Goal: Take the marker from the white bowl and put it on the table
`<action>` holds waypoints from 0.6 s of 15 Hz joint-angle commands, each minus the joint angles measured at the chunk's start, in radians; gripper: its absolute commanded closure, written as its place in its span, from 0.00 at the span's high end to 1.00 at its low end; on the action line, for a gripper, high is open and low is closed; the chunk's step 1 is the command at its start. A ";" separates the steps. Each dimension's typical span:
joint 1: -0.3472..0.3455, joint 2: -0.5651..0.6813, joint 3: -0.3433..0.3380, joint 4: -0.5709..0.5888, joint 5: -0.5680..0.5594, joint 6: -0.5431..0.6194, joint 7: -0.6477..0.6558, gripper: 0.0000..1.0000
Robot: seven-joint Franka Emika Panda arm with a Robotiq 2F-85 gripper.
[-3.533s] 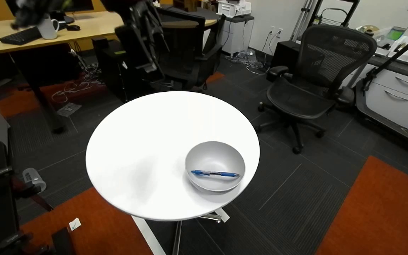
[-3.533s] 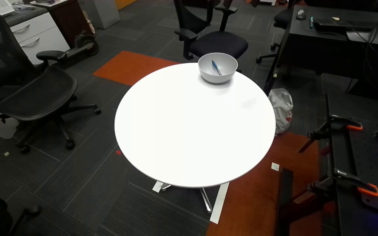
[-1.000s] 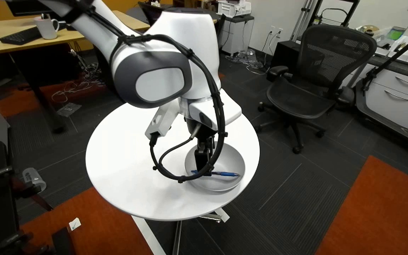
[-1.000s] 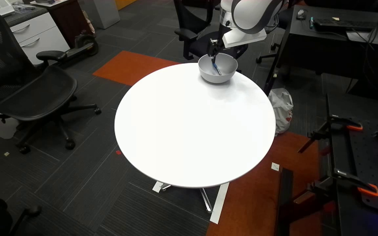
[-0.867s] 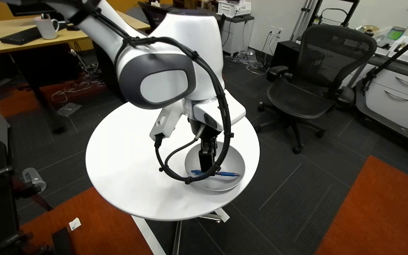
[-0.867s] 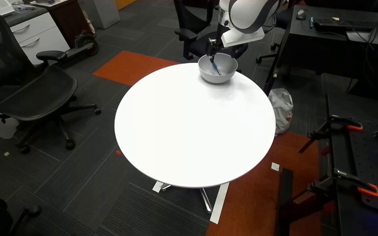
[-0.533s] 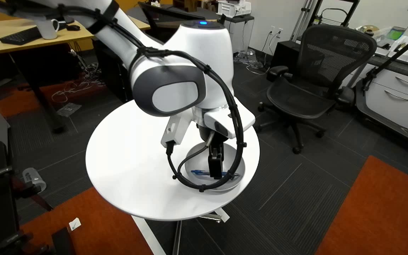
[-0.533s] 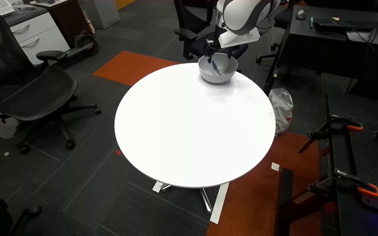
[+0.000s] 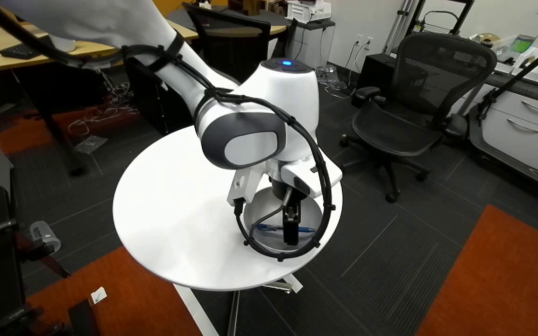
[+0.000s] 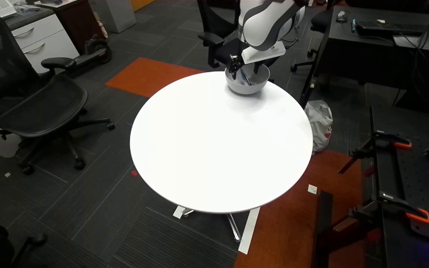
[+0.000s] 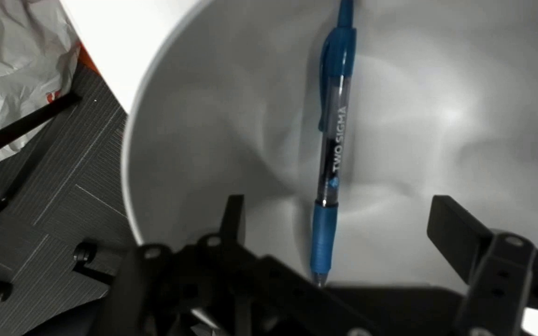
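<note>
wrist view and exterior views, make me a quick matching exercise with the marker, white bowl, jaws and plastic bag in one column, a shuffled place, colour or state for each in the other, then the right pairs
Things
1. marker
2. white bowl
3. jaws
4. plastic bag

Place, colour or state
A. crumpled, with red print
B. black and spread apart
C. blue at both ends, lying in the white bowl
D. standing near the edge of the table

Right pairs
1-C
2-D
3-B
4-A
</note>
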 commanded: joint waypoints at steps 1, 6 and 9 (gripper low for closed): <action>-0.009 0.052 0.001 0.084 0.026 -0.059 -0.028 0.74; -0.012 0.078 -0.002 0.119 0.026 -0.066 -0.023 0.36; -0.009 0.075 -0.006 0.119 0.026 -0.064 -0.017 0.12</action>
